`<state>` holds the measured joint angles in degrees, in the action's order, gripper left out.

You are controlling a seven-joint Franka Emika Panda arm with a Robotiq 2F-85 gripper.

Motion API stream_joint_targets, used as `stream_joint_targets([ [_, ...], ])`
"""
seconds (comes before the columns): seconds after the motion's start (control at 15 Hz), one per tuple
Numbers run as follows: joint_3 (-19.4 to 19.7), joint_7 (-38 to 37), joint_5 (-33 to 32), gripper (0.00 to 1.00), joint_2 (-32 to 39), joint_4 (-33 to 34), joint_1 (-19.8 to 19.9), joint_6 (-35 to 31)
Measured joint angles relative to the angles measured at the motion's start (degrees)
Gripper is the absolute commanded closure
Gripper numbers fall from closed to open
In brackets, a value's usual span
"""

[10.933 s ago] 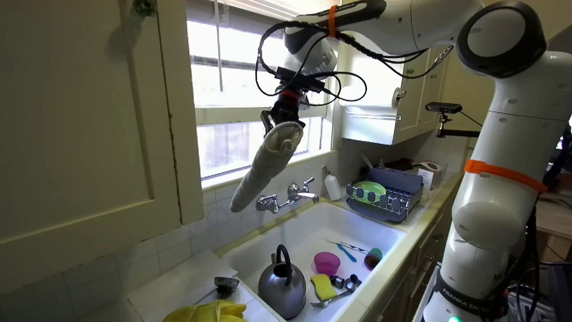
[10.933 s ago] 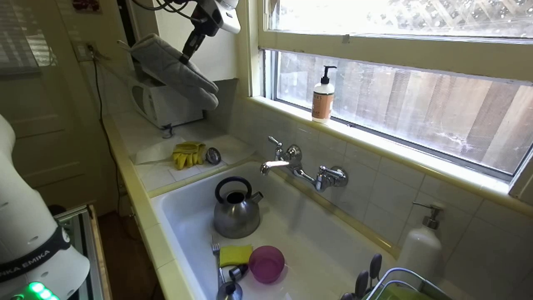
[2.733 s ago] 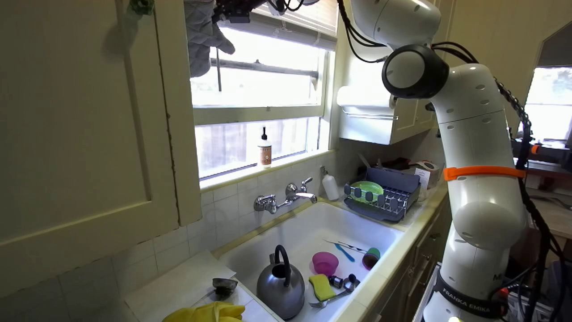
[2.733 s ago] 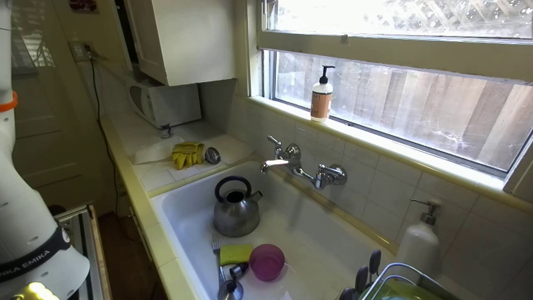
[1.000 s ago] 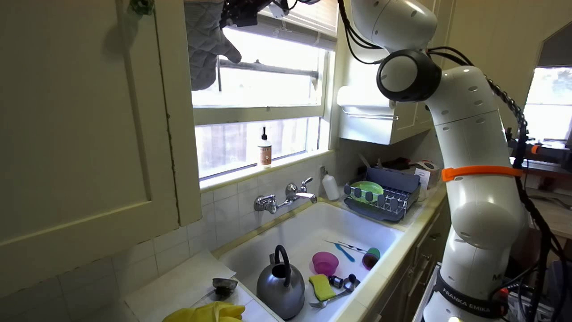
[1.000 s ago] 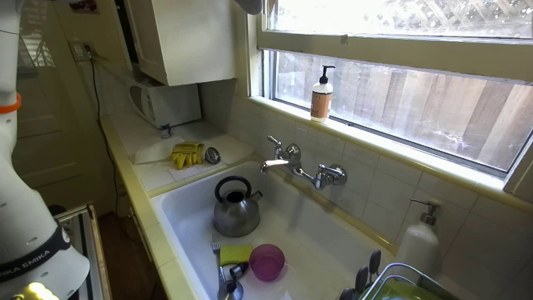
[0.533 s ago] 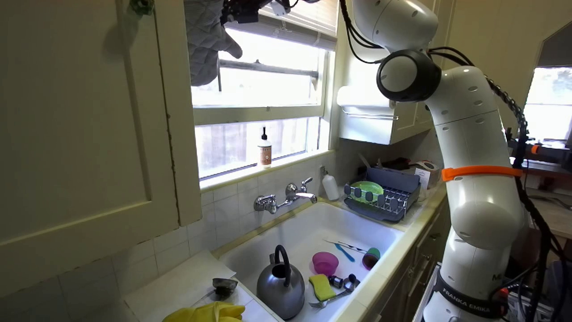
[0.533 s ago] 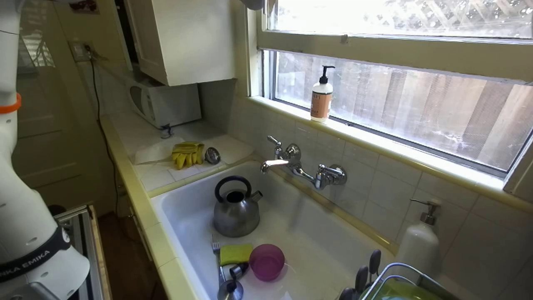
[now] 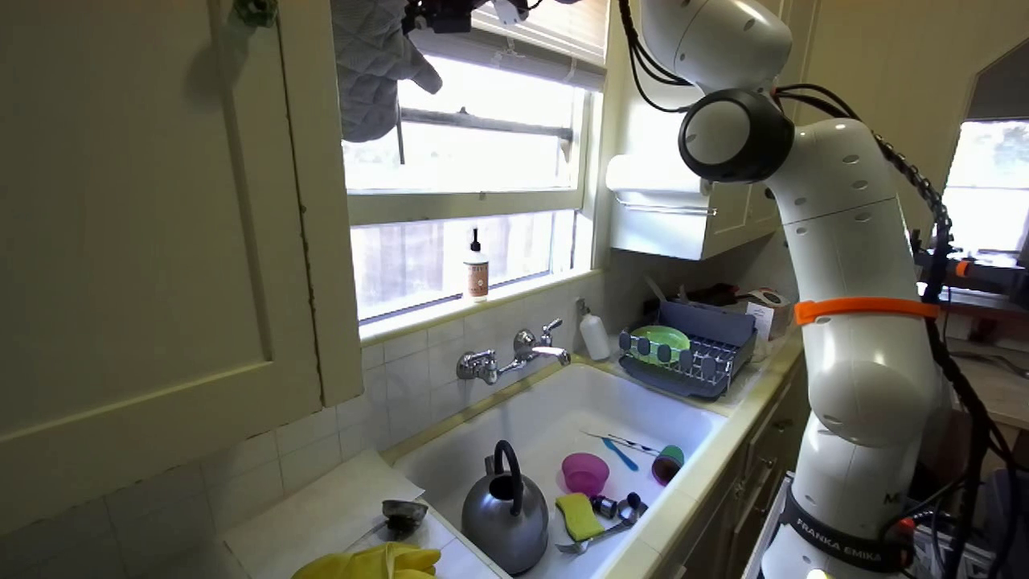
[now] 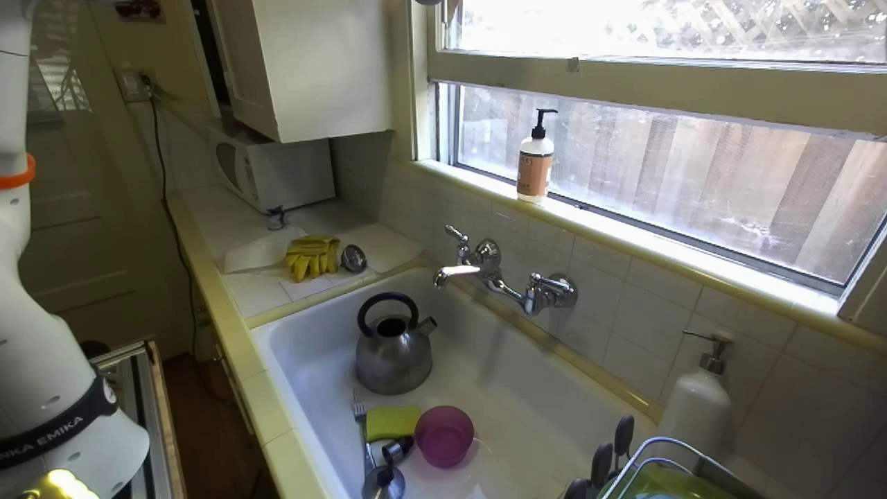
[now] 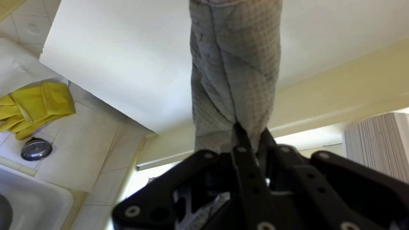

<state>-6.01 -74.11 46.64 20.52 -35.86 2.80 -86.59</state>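
Holds mitt aloft at eleven o'clock in an exterior view, partly hidden by cabinet, in front of window. Clamps it in gripper, clearest in wrist view, with gloves at nine o'clock there. In an exterior view, shows bottle near centre, rack toward four o'clock, sink toward five, with kettle, bowl and sponge inside.
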Motion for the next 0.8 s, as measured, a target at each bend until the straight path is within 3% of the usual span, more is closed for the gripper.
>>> stream_joint_targets([
  [0.8,-0.5,0.3,2.8,0.97,-0.4,0.0,1.0,3.6],
])
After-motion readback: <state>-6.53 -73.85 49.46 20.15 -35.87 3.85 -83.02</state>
